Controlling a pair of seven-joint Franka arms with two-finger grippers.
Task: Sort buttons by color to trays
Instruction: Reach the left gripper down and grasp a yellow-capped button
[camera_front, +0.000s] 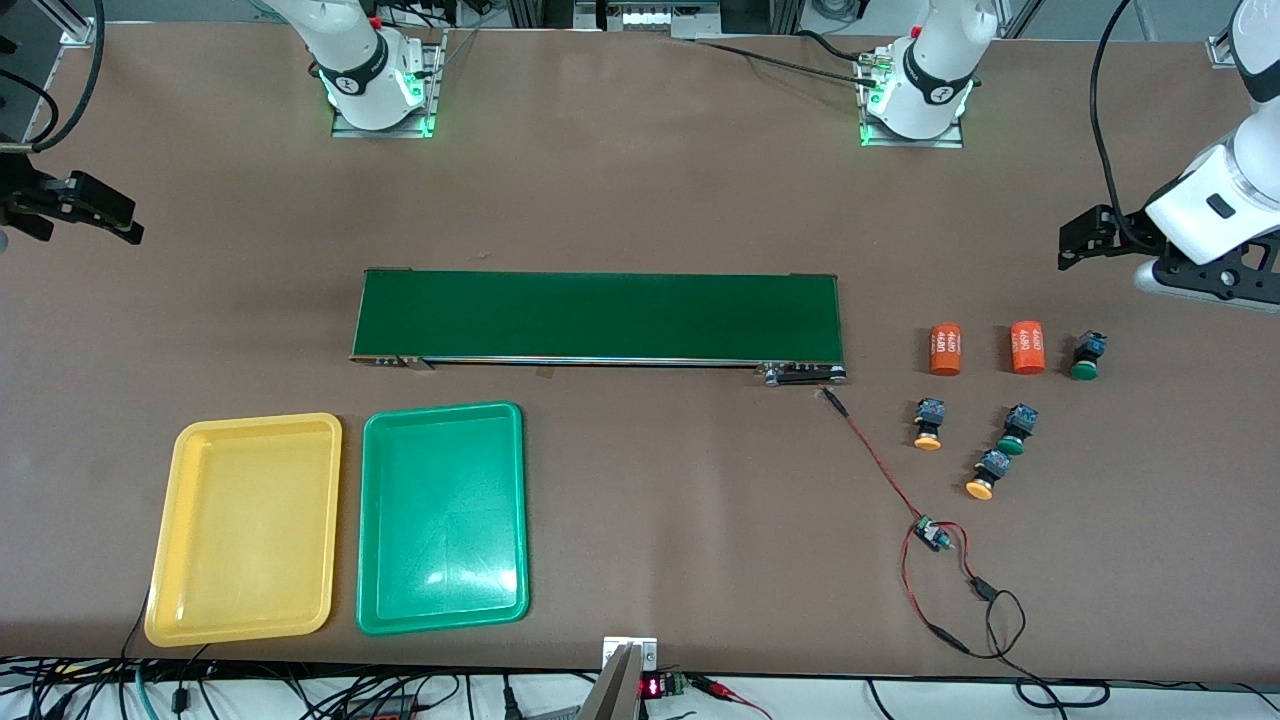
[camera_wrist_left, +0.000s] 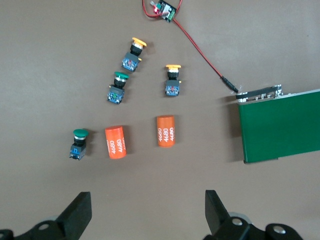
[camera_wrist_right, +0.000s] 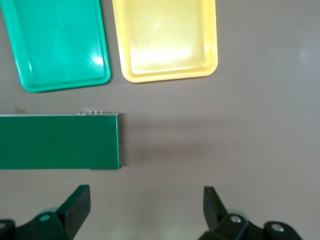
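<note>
Four buttons (camera_front: 1000, 425) are lying loose: probably light, hard, slick-capped; gripping the boxy bodies suits. Left gripper (camera_wrist_left: 145, 212) and right gripper (camera_wrist_right: 145, 210) are hovering, jaws released.

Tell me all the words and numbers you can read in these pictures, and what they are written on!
"4680", printed twice in white on the orange cylinder beside a green button.
"4680", printed twice in white on the other orange cylinder, nearer the conveyor belt.
Red glowing digits on a small display at the table edge: too small to read.
The trays, buttons and belt carry no readable text.
</note>
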